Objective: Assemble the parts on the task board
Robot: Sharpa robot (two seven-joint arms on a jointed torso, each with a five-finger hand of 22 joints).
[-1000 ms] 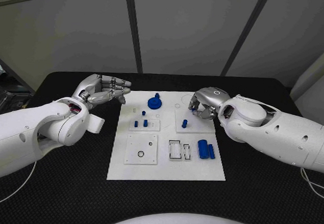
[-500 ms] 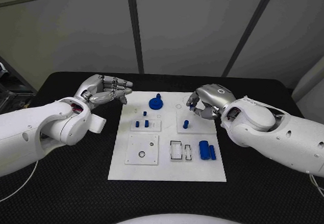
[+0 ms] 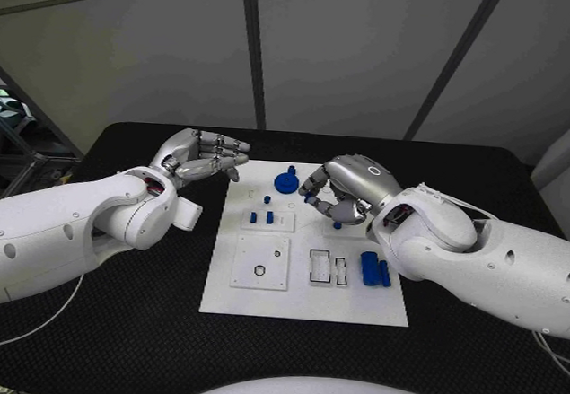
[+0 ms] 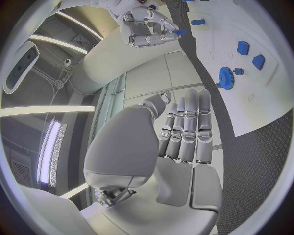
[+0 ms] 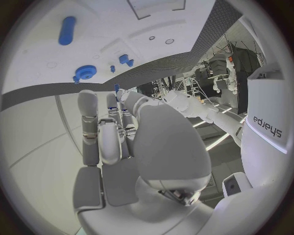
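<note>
The white task board (image 3: 305,299) lies mid-table. My right hand (image 3: 343,188) hovers over its far right block and pinches a small blue peg (image 4: 179,32) at its fingertips; the peg (image 5: 116,88) also peeks above the fingers in the right wrist view. Just under that hand another blue peg (image 3: 336,223) stands in the block. A blue gear (image 3: 288,181) sits at the board's far edge, two short pegs (image 3: 260,218) stand left of centre, and two blue cylinders (image 3: 374,268) lie at the right. My left hand (image 3: 207,158) floats off the board's far left corner, holding nothing, fingers loosely bent.
A white block with a ring hole (image 3: 262,263) and a slotted block (image 3: 322,266) sit on the board's near half. Black table (image 3: 121,331) surrounds the board, with free room on the near side and left. Grey wall panels stand behind the table.
The camera has shifted, so the whole picture moved. Over the board, my right hand has drifted a little toward the middle. The left hand keeps its place.
</note>
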